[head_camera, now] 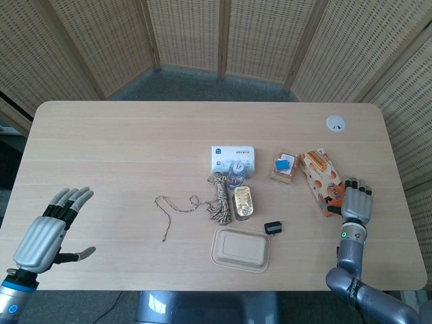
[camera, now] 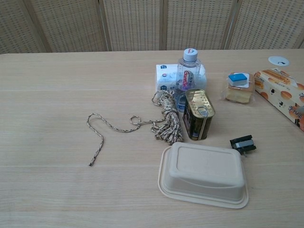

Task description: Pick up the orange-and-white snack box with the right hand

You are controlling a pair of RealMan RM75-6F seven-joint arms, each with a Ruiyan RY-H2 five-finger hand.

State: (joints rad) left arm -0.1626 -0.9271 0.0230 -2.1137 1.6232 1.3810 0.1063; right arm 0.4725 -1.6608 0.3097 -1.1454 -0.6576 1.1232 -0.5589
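Fingers of right hand (head_camera: pixel 356 202) extended, apart, tips at near end of orange-and-white snack box (head_camera: pixel 322 178); contact unclear. Left hand (head_camera: pixel 48 229) spread, empty.

Snack box (head_camera: pixel 322 178) orange/white w/ biscuit print; tin (head_camera: pixel 244 202) gold; rope (head_camera: pixel 217 196) tan-speckled; clamshell (head_camera: pixel 241 248) beige.
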